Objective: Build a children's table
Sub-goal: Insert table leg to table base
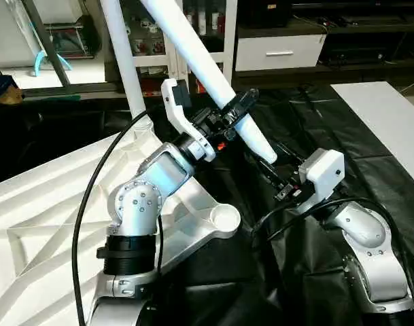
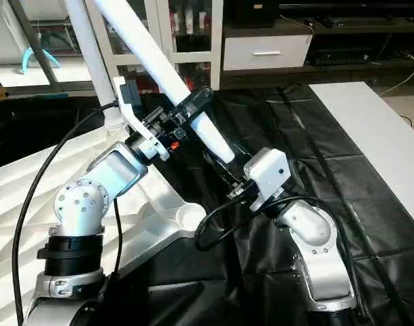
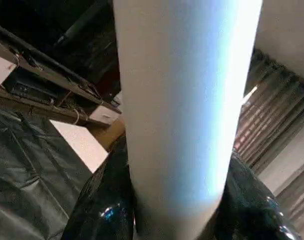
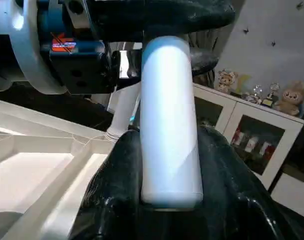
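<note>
The children's table top (image 1: 50, 204) lies upside down at the left, ribs up, with an empty round corner socket (image 1: 223, 219) near the middle. One white leg (image 1: 124, 61) stands upright in a far corner socket. A second leg (image 1: 193, 47) slants down from the upper middle. My left gripper (image 1: 239, 109) is shut on it near its narrow end, with black fingers (image 3: 99, 205) on both sides. The leg's tip (image 4: 169, 150) sits between the fingers (image 4: 117, 195) of my right gripper (image 1: 266, 166), which is shut on it above the black sheet.
A black sheet (image 1: 315, 129) covers the floor right of the table top. A white flat board (image 1: 390, 115) lies at the far right. A white glass-door cabinet (image 1: 213, 20) and a drawer unit (image 1: 278, 51) stand behind. A black cable (image 1: 81, 210) loops beside my left arm.
</note>
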